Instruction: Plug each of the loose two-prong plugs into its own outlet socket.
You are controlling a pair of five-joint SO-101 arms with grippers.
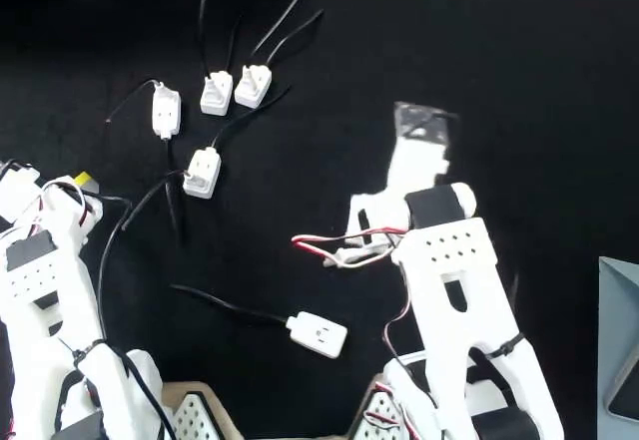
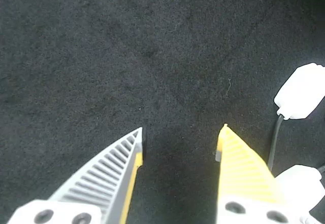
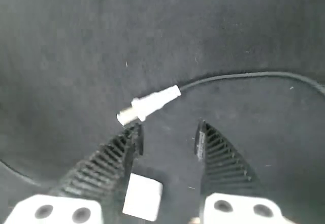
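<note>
okay, my left gripper [image 2: 181, 131] and right gripper [image 3: 168, 130] are open, holding nothing. the small white plug [image 3: 147, 104] on a black cord [image 3: 244, 75] lies beside a right fingertip [image 3: 133, 135], around eleven o'clock on the table. i'd centre over it, then squeeze.

The left arm [image 1: 35, 270] sits folded back at the near left of the high view. The left gripper [image 2: 182, 132] points down, jaws spread, holding nothing. The right arm [image 1: 454, 260] stretches forward. The right gripper [image 3: 168, 130] is likewise parted and empty.
</note>
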